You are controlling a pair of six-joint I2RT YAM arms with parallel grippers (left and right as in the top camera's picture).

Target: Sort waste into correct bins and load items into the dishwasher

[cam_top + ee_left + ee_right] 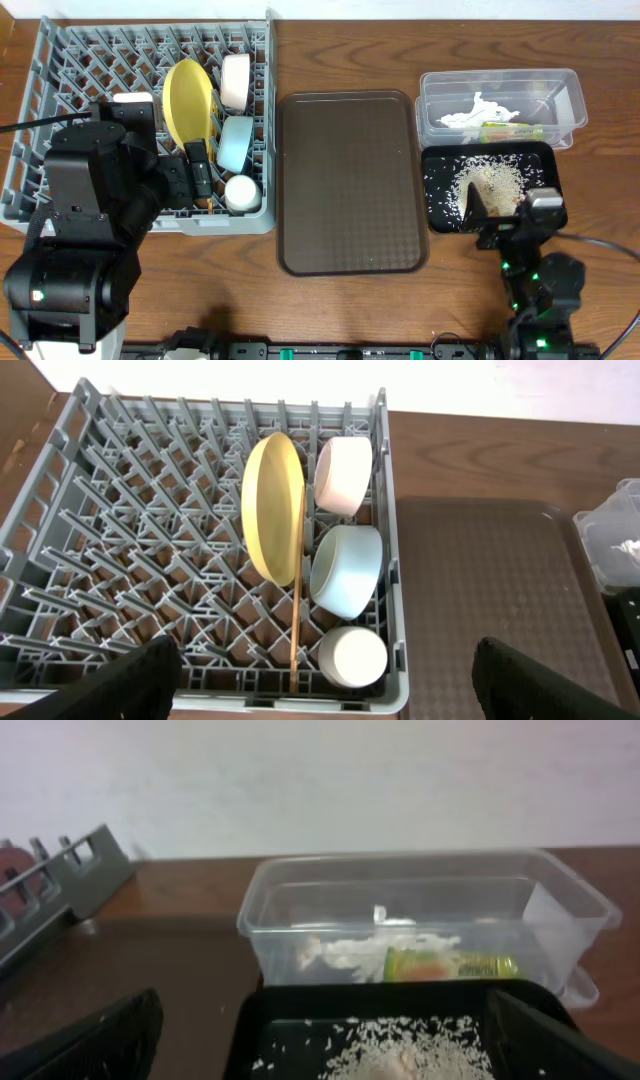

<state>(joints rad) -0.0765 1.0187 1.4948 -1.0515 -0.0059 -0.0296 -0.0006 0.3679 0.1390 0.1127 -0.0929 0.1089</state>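
The grey dish rack [80,70] [130,530] holds the yellow-green plate [188,100] [272,505] on edge, the white bowl [235,82] [343,472], the light-blue bowl [236,143] [346,568], the white cup [241,193] [352,657] and the chopsticks [297,620]. The clear tub [500,105] [420,910] holds white tissue [470,110] [355,952] and the green-and-orange wrapper [510,130] [450,963]. The black tray [440,165] [270,1020] holds rice and scraps [485,182] [410,1050]. My left gripper [325,690] is open and empty over the rack. My right gripper [320,1065] is open and empty at the tray's near edge.
A large brown serving tray [350,180] [480,590] lies between the rack and the bins. The wall is behind the table. Wooden table [600,220] surrounds everything.
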